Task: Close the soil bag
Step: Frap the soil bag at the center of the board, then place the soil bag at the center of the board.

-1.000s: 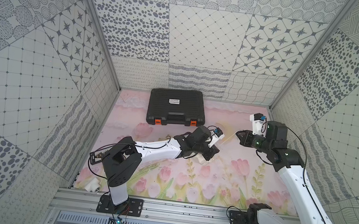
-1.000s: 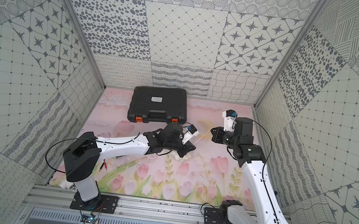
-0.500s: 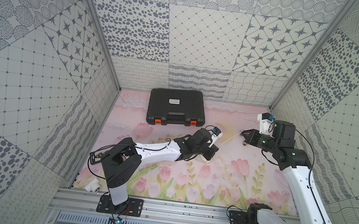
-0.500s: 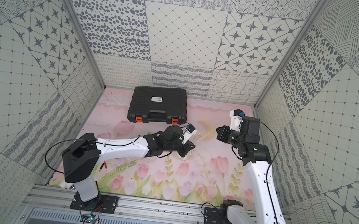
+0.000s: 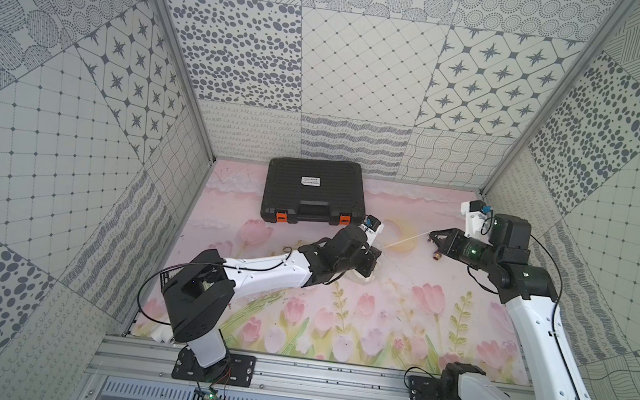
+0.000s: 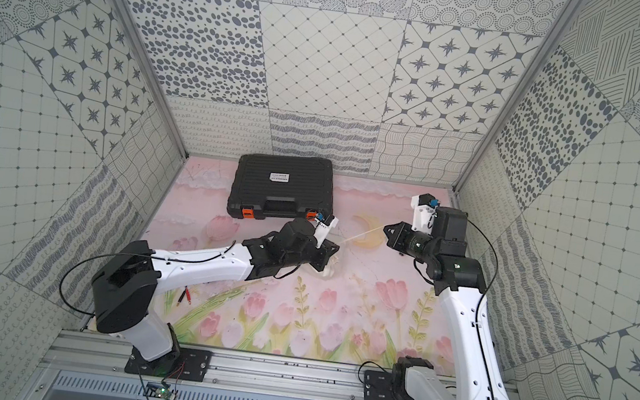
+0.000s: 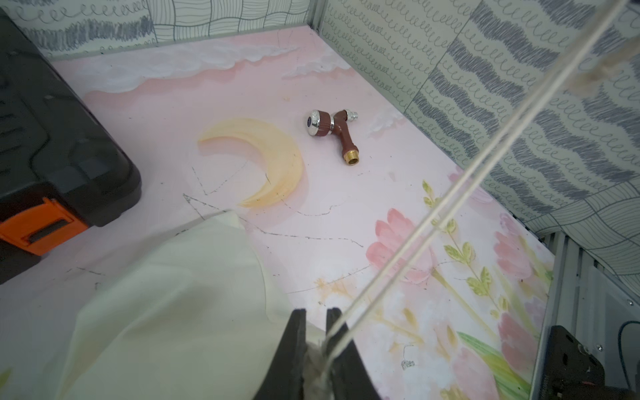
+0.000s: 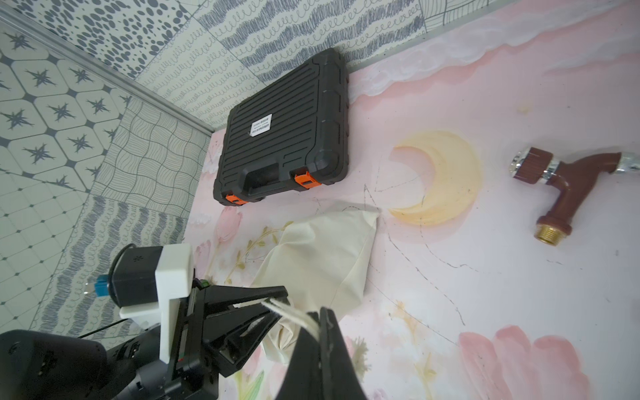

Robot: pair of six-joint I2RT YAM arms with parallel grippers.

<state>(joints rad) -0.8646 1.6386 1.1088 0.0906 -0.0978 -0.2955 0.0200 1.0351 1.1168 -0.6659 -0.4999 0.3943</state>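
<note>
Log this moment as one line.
left gripper: shut on soil bag neck | right gripper: shut on cord | cord: taut between them

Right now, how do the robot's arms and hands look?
Both arms have white shell links between black joint housings: the left arm and the right arm. Thin black cables loop along each. The left hand and right hand have black tapered fingers; a white bracket behind each carries a black camera with a blue plug.
</note>
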